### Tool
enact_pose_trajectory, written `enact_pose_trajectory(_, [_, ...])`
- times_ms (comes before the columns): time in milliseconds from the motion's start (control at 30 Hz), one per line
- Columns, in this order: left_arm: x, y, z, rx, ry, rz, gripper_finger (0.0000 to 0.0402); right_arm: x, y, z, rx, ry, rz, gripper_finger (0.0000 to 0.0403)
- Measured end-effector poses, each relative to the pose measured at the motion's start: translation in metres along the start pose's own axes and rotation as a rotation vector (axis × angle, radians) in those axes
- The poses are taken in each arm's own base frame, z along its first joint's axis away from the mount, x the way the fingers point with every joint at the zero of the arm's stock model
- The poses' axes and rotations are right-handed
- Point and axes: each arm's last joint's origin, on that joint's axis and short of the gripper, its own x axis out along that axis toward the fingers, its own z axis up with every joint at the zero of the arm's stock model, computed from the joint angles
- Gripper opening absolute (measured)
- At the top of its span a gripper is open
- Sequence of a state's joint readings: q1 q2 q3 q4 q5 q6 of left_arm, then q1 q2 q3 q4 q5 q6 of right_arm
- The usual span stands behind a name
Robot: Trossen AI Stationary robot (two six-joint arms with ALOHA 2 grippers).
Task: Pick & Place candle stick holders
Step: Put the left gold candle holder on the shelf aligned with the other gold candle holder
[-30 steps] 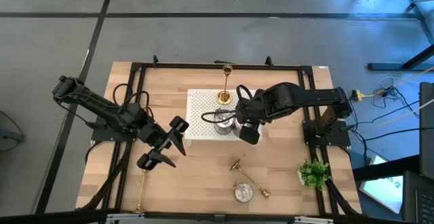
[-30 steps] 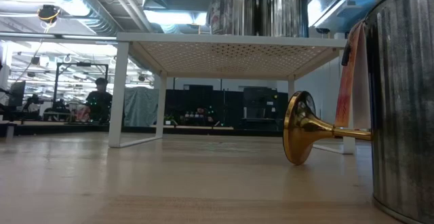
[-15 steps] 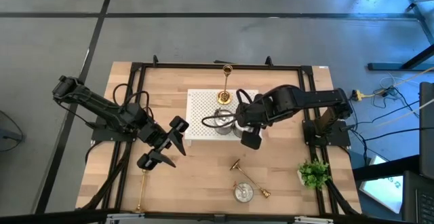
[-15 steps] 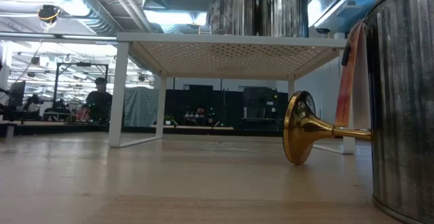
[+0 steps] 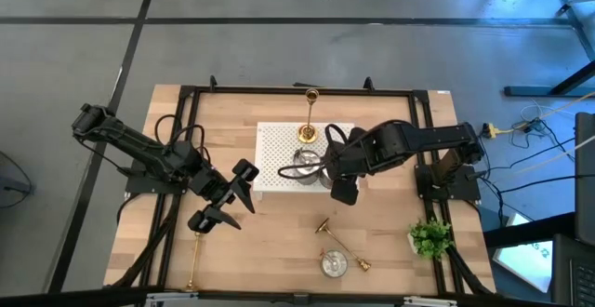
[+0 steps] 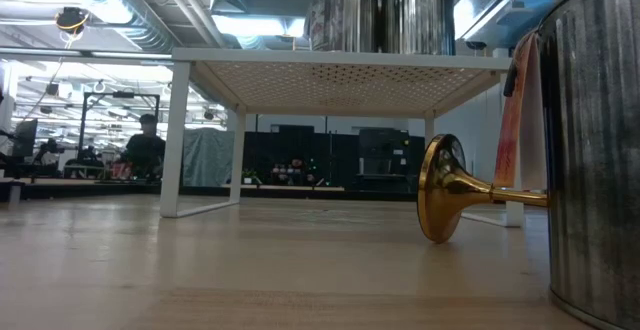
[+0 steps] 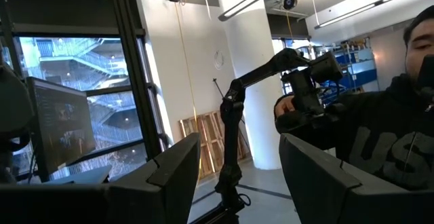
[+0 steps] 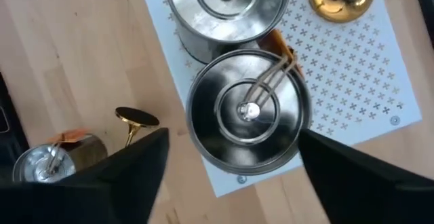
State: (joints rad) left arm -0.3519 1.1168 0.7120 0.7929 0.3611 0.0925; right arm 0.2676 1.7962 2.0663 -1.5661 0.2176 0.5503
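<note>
The counter (image 5: 279, 233) is pale wood inside a black frame, and my two arms reach over it from either side. At its middle sits the white perforated stand (image 5: 271, 153). On the stand are two silver holders (image 8: 247, 108), side by side and touching, with an upright gold candlestick (image 5: 308, 132) just behind them. My right tool (image 5: 337, 172) hangs over the nearer silver holder, fingers spread wide on either side of it — not touching it, holding nothing. My left tool (image 5: 226, 200) waits off the stand's left corner, fingers half apart and empty. Nearer the front edge, a third silver holder (image 5: 334, 264) stands beside a toppled gold candlestick (image 5: 339, 245); another gold candlestick (image 5: 194, 260) lies far left. A small green plant (image 5: 429, 237) sits at the right.
</note>
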Motion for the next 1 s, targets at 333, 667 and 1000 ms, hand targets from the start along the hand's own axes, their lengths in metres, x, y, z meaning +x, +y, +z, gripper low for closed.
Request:
enact_pose_trajectory(333, [-0.0001,0.0,-0.0001,0.0,0.0,0.0,0.0198,0.0001,-0.0008,-0.0001,0.06,-0.006,-0.018,0.0086])
enact_pose_trajectory(667, [-0.0001,0.0,-0.0001,0.0,0.0,0.0,0.0198,0.0096,-0.0033,-0.0004,0.099,0.024,-0.041,0.0003])
enact_pose_trajectory(1000, [-0.0001,0.0,-0.0001,0.0,0.0,0.0,0.0198,0.01,-0.0031,-0.0006,0.1,0.031,-0.034,0.0001])
